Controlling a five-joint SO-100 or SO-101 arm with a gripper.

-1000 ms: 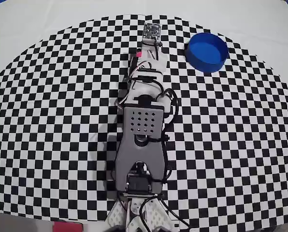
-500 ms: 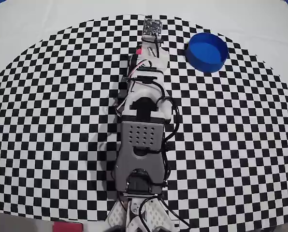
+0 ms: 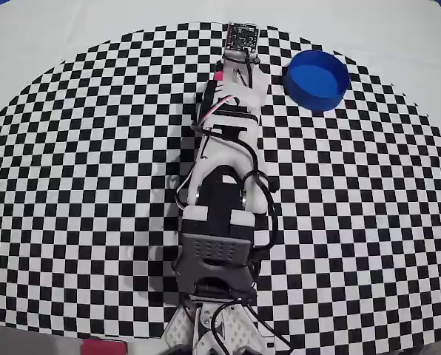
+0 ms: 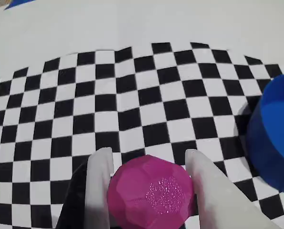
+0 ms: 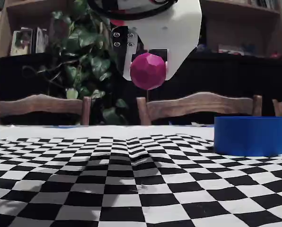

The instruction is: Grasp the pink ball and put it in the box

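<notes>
Two fingers (image 4: 100, 191) clamp pink ball (image 5: 148, 71), airborne, left of box (image 5: 251, 135).

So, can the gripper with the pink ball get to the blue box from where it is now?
Probably yes. The gripper holds the pink ball above the box rim, with only open checkered cloth between them.

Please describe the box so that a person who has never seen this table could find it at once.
Start from the checkered cloth under the arm. In the overhead view, the box stands near the cloth's far edge, right of the fingers that hold the ball. It is the only blue thing on the cloth: a round, low-walled tub.
</notes>
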